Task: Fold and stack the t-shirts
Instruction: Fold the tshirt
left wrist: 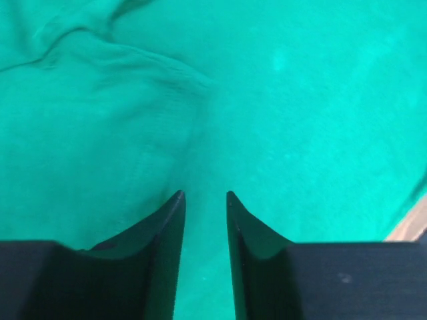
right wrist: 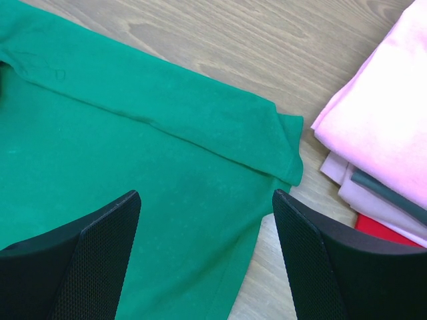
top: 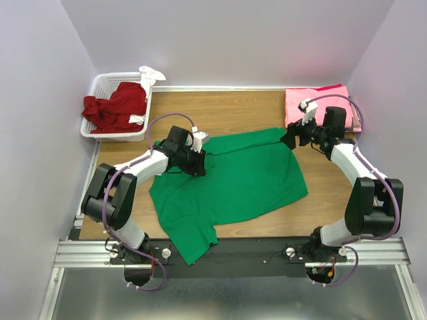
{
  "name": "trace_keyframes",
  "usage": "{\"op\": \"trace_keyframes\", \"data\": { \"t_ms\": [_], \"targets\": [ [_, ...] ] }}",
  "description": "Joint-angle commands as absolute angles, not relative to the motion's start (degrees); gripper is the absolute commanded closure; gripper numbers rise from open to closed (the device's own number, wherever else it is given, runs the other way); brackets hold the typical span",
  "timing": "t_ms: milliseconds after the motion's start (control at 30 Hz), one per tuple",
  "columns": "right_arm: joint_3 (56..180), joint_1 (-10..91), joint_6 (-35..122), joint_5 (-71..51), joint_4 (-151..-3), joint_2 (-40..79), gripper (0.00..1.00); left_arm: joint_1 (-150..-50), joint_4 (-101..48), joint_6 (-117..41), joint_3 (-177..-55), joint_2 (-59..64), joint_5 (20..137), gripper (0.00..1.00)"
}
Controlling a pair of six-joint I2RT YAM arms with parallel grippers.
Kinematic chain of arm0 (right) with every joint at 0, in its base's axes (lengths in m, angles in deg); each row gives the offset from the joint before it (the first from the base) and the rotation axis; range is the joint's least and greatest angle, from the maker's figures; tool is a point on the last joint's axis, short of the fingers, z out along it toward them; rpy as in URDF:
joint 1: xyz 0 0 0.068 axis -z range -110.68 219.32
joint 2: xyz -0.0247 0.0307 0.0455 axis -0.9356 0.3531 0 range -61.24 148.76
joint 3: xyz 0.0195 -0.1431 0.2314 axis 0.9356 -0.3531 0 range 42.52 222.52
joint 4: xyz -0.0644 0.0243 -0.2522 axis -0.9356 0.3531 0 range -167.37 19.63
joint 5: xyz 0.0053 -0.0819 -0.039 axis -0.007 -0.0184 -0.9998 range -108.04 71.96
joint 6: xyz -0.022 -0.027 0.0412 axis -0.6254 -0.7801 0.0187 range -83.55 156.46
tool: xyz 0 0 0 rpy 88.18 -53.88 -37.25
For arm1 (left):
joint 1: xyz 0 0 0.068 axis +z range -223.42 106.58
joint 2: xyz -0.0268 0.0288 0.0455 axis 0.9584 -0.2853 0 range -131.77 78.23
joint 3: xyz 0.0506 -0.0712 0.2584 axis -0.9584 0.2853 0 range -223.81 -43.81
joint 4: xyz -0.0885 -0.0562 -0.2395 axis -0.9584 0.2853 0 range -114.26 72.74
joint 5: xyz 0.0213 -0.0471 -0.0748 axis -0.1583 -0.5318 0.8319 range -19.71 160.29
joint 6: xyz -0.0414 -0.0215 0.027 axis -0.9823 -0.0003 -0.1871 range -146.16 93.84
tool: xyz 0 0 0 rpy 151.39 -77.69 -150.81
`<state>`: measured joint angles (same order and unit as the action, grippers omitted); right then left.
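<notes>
A bright green t-shirt (top: 233, 180) lies spread, somewhat crumpled, across the middle of the wooden table. My left gripper (top: 199, 163) hovers low over its upper left part. In the left wrist view the left gripper (left wrist: 204, 195) stands open by a narrow gap, with only green cloth (left wrist: 300, 100) beneath it. My right gripper (top: 290, 139) is at the shirt's upper right corner. There the right gripper (right wrist: 205, 193) is wide open above the green hem corner, holding nothing. A dark red t-shirt (top: 117, 107) lies bunched in the basket. Folded pink t-shirts (top: 320, 103) are stacked at the back right.
The white slotted basket (top: 100, 83) stands at the back left corner, with a white object (top: 150, 73) on its rim. In the right wrist view the pink stack (right wrist: 387, 113) lies just right of the hem corner, with a red layer (right wrist: 383, 230) under it. Bare wood (top: 227, 110) shows behind the shirt.
</notes>
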<state>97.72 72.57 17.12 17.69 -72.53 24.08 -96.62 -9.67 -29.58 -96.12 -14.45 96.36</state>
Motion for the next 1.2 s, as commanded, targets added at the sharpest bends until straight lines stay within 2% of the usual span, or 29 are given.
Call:
{"op": "trace_keyframes", "data": {
  "t_ms": [0,100,133,267,400,500,700,833,967,1167],
  "targets": [
    [97.1,73.28,17.12,19.14,-71.22,23.4,0.14,-97.33,-9.58,-29.33,-95.92,-10.54,100.0,0.56],
    [97.19,73.71,17.29,19.14,-71.13,23.49,0.14,-97.33,-9.32,-29.85,-96.1,-7.13,95.97,0.56],
    [97.19,73.98,17.56,19.14,-71.04,23.57,0.13,-97.15,-9.32,-30.2,-96.28,-5.72,91.08,0.56],
    [98.59,76.0,17.21,19.31,-65.45,25.06,0.13,-94.52,-12.64,-33.01,-94.61,7.78,79.71,0.54],
    [101.14,78.11,13.53,17.22,-56.4,27.09,0.14,-89.78,-17.48,-35.3,-89.96,21.69,73.03,0.26],
    [101.84,78.81,11.59,12.38,-50.58,27.18,0.14,-87.66,-19.95,-34.78,-85.65,29.61,70.82,0.21],
    [99.56,78.99,5.97,8.15,-40.13,24.72,0.16,-87.31,-21.09,-33.81,-83.0,32.44,71.87,0.21],
    [97.72,78.9,2.71,9.82,-33.97,25.07,0.26,-87.31,-21.1,-33.19,-83.53,30.95,73.89,0.21],
    [97.45,78.82,3.23,8.51,-33.07,27.7,0.34,-87.31,-21.54,-32.75,-83.71,30.51,75.48,0.21],
    [97.89,78.82,8.41,2.45,-37.64,30.43,0.36,-87.31,-21.62,-32.49,-83.8,31.12,76.18,0.21]
  ]
}}
